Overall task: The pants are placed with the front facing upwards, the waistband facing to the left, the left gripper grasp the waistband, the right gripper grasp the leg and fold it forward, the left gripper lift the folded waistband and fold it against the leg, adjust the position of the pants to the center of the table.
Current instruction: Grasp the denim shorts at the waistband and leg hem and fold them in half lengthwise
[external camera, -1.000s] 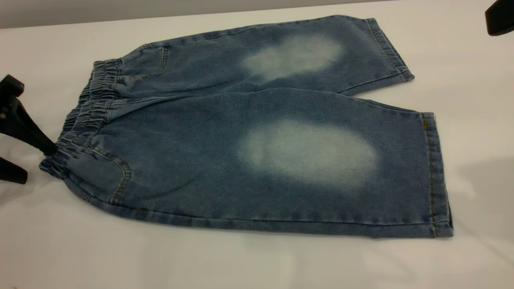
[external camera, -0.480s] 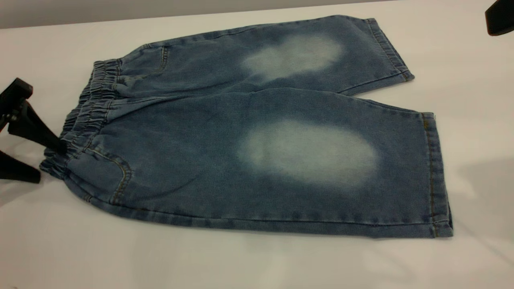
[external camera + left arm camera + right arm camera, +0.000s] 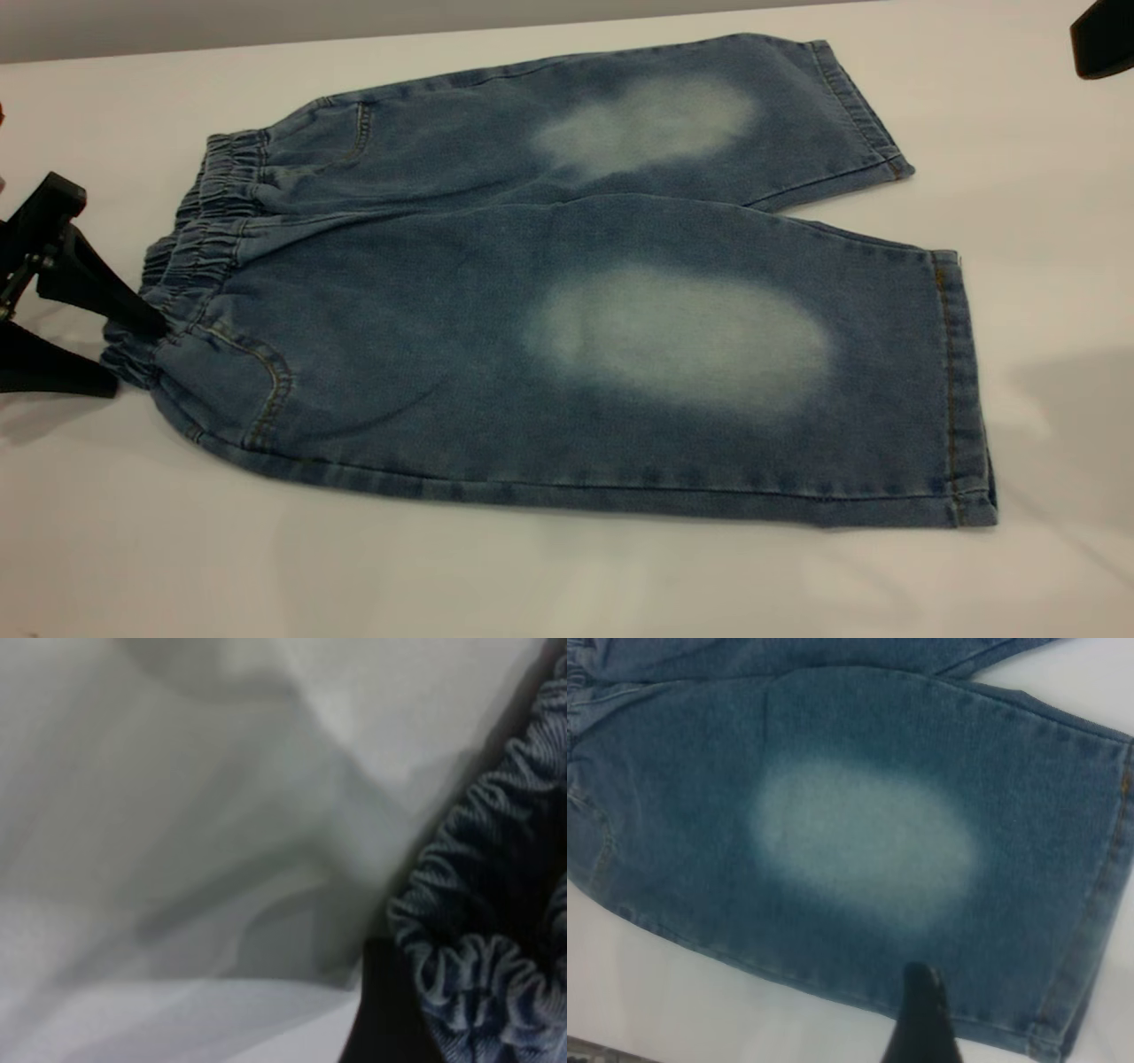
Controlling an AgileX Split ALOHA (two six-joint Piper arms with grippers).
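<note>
— Lying flat, front up: the pants [image 3: 567,292] on the white table [image 3: 532,585], the waistband [image 3: 190,257] bunching at the left edge, both hems pointing right.

— Closing in at that left edge: the left gripper [image 3: 133,350], jaws spread, upper finger touching the crinkled elastic, lower finger resting on the table beside it. Not yet clamping, apparently; wrist view too close for certainty.

— Hovering above the near leg [image 3: 859,842]: the right gripper [image 3: 921,1010], only one dark fingertip showing, so openness impossible to judge.

— Remaining bare on all sides: wide margins of table, broadest toward the near edge.
</note>
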